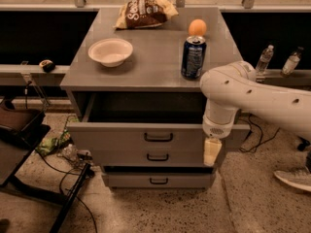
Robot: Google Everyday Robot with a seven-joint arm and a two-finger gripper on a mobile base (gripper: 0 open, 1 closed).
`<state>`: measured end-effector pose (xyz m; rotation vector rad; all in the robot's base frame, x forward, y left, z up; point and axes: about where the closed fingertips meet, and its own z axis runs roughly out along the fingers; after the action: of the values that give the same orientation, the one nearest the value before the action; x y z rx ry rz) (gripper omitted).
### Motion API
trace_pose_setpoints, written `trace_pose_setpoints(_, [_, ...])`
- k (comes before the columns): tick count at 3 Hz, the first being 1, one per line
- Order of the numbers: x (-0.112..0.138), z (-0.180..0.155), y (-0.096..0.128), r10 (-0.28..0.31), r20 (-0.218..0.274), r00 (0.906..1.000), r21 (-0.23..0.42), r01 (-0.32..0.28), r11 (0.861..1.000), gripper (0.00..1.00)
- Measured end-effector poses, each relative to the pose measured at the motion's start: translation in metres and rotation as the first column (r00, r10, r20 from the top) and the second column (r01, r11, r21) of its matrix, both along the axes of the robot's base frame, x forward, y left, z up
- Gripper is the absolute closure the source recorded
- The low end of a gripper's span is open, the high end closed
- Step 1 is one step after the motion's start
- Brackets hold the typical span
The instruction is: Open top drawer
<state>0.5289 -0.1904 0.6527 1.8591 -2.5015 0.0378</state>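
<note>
The top drawer (121, 136) of the grey cabinet stands pulled out toward me, its dark interior (146, 107) showing under the countertop. Its small black bar handle (158, 137) is on the flat front panel. Two shorter drawers with like handles (158, 157) (159, 180) sit below it. My gripper (212, 152) hangs from the white arm (252, 98) in front of the right end of the top drawer's front, right of the handle and not touching it.
On the countertop (150, 67) are a white bowl (111, 51), a blue can (193, 57), an orange (197, 27) and a chip bag (145, 12). Cables and litter (63, 147) lie on the floor at left. Bottles (265, 58) stand at right. A shoe (294, 177) is at lower right.
</note>
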Motion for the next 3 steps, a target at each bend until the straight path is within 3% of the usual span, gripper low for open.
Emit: trace_pose_setpoints(3, [-0.0082,0.0043,-0.0037,-0.011,-0.011,0.9999,0.0,0.011,1.0,1.0])
